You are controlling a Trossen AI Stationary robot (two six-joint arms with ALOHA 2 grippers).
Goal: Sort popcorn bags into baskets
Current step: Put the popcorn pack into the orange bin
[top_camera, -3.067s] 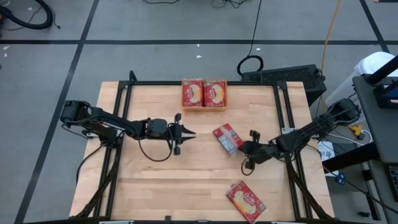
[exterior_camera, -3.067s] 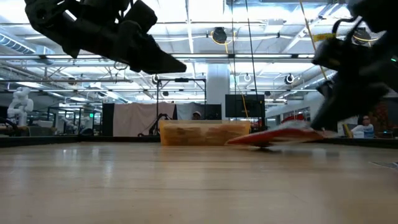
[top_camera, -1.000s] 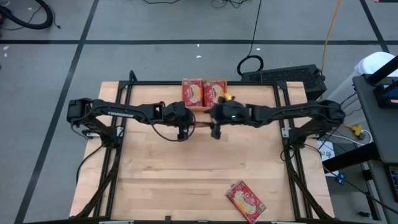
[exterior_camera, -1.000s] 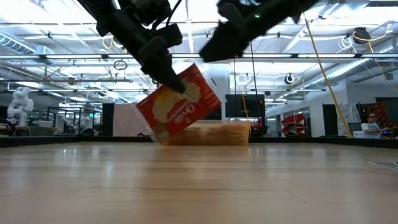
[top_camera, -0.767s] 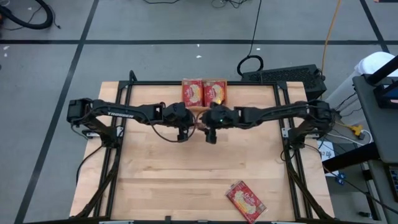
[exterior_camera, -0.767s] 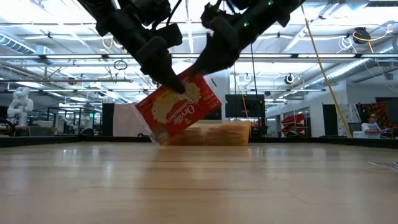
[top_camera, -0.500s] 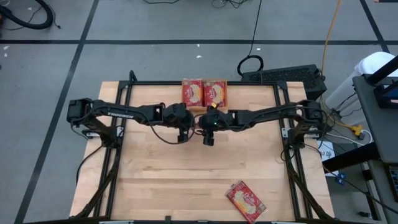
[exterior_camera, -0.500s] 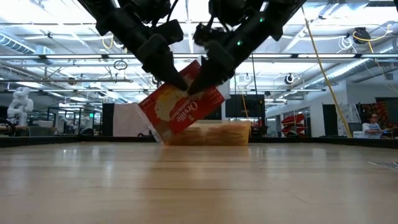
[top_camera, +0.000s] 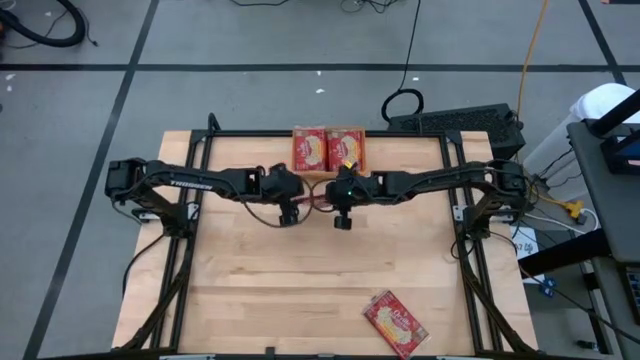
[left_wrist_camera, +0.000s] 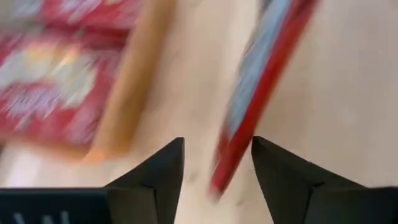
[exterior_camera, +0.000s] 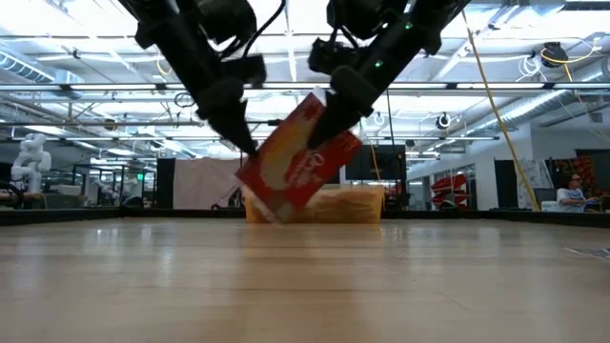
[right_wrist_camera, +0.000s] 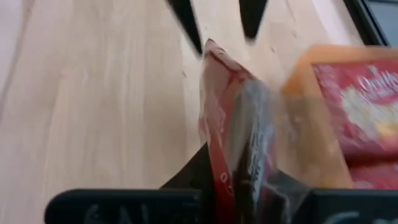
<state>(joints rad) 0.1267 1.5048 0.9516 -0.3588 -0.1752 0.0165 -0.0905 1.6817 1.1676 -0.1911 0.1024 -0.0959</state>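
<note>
High view, bin: I take the orange bin (top_camera: 328, 151) at the far edge of the tabletop (top_camera: 250, 290) as my landmark; it already has two red bags side by side in it.
High view, arms: both arms meet just in front of the bin. The left tool (top_camera: 297, 197) sits toward the bin's left corner, the right tool (top_camera: 330, 192) just beside it, with a sliver of red between them.
High view, spare bag: one popcorn bag (top_camera: 395, 323) lies flat, well away from the bin, near the front edge.
Low view, held bag: the held bag (exterior_camera: 300, 162) hangs tilted, clear of the wood, right in front of the bin (exterior_camera: 315, 204). The right tool has it pinched at the upper edge. Half a second ago the left tool gripped that bag; now it has opened, still right at the bag.
Left wrist view: my left tool (left_wrist_camera: 214, 155) is spread open, the bag's edge (left_wrist_camera: 261, 93) still between its fingers, with the bin (left_wrist_camera: 127, 93) beyond.
Right wrist view: my right tool (right_wrist_camera: 239, 171) is clamped on the bag (right_wrist_camera: 233, 118), with the bin (right_wrist_camera: 348, 112) close alongside.
Meaning: I judge the handover done; the right arm can carry the bag to the bin.
</note>
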